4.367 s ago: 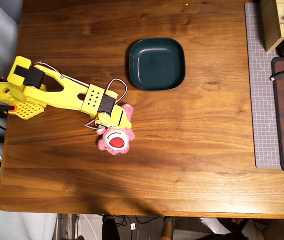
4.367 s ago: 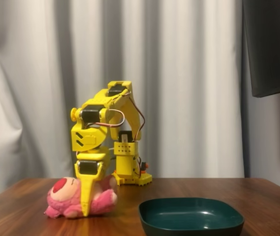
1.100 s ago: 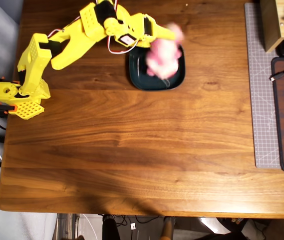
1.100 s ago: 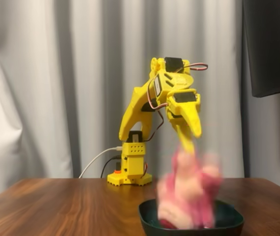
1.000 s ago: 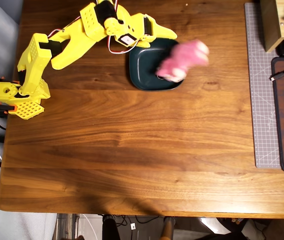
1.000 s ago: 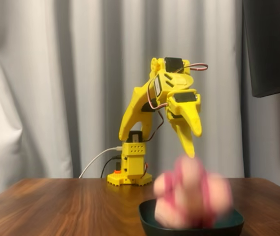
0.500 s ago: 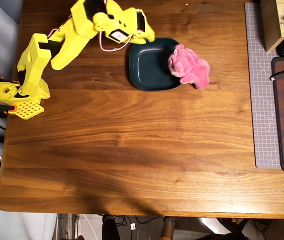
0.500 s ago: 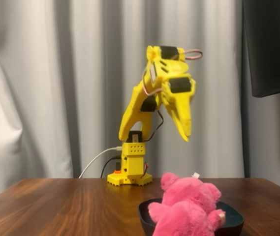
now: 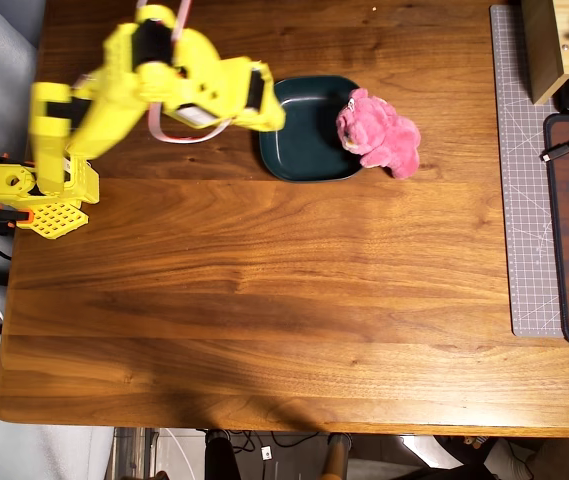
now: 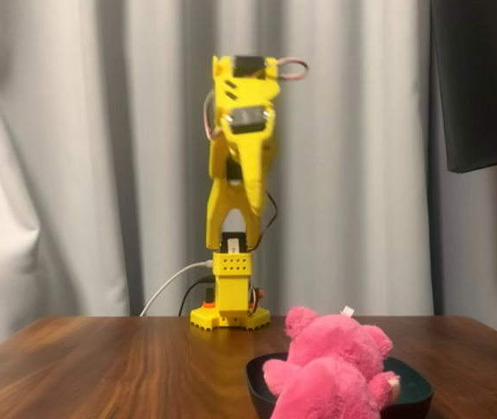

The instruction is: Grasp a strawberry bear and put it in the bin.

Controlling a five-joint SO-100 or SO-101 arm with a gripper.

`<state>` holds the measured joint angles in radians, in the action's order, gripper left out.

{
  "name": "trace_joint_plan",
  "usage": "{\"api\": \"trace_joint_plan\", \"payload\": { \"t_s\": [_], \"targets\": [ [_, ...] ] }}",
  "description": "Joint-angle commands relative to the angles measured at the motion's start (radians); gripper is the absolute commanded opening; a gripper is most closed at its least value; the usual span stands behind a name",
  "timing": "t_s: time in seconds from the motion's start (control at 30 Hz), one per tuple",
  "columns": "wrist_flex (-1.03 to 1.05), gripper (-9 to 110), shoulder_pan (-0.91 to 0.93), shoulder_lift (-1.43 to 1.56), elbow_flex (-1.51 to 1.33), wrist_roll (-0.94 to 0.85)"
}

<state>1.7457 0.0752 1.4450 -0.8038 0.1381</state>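
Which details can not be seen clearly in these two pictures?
- Gripper jaws: blurred by motion in the overhead view; open or shut is unclear.
- Bin in the fixed view: the strawberry bear hides its middle; the bottom edge cuts it.
- Bear's face: not visible in either view.

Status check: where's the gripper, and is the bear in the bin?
Gripper raised, empty, clear of the bin; jaw state unreadable. Strawberry bear slumped across the bin right rim in the overhead view, partly on the table. Nothing in the way.

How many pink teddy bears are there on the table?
1. The bear lies across the right rim of the dish in the overhead view, partly on the table. No other is visible.
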Motion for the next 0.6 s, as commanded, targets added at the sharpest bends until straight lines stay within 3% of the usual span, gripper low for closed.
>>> {"api": "trace_joint_plan", "payload": {
  "t_s": [0.0,0.2,0.57],
  "targets": [
    [0.023,0,-0.026,0.586,-0.592,-0.012],
    [-0.411,0,-0.055,1.374,-1.390,-0.014],
    [-0.443,0,-0.071,1.936,-2.005,-0.029]
  ]
}}
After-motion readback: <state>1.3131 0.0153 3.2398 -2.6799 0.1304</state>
